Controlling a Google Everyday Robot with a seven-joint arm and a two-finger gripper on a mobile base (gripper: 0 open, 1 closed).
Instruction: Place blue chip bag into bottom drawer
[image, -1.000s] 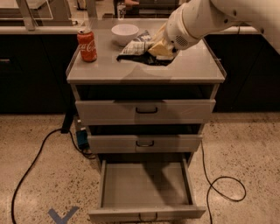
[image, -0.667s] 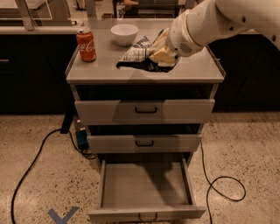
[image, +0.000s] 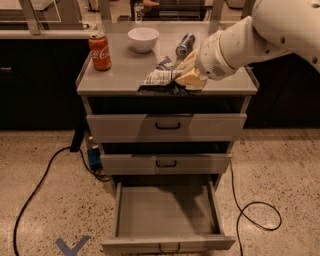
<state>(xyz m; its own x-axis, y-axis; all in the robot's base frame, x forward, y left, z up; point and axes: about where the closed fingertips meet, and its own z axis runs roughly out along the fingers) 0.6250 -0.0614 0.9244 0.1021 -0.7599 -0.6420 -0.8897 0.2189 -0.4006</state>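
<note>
The blue chip bag (image: 161, 78), crumpled dark foil with white panels, hangs at the front edge of the grey cabinet top (image: 120, 75). My gripper (image: 186, 77), with yellowish fingers on the end of the white arm, is shut on the bag's right end and holds it just over the top's front edge. The bottom drawer (image: 167, 212) is pulled fully out below; its tray holds nothing. Its front with a small dark handle (image: 169, 246) faces me. The two drawers above it are shut.
A red cola can (image: 100, 51) stands at the top's left. A white bowl (image: 143, 39) and a blue-silver drink can (image: 185, 45) sit at the back. Black cables (image: 252, 210) run over the speckled floor on both sides. A blue mark (image: 72, 246) is on the floor at the left.
My gripper has moved with the bag from the middle right of the cabinet top toward its front edge. The bag now overhangs the edge. The drawers have not changed.
</note>
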